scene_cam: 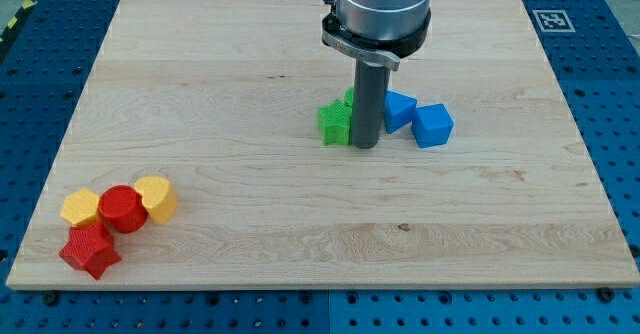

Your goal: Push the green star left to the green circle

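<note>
A green star-like block (335, 123) lies near the board's middle, just left of my rod. My tip (365, 146) rests on the board, touching or nearly touching this block's right side. A second green block (349, 97) peeks out behind the rod, just above the first. It is mostly hidden and its shape cannot be made out. No other green block shows.
Two blue blocks sit just right of the rod, one (401, 110) close to it and a cube (433, 125) further right. At the lower left are a yellow block (80, 207), a red circle (122, 209), another yellow block (156, 198) and a red star (90, 251).
</note>
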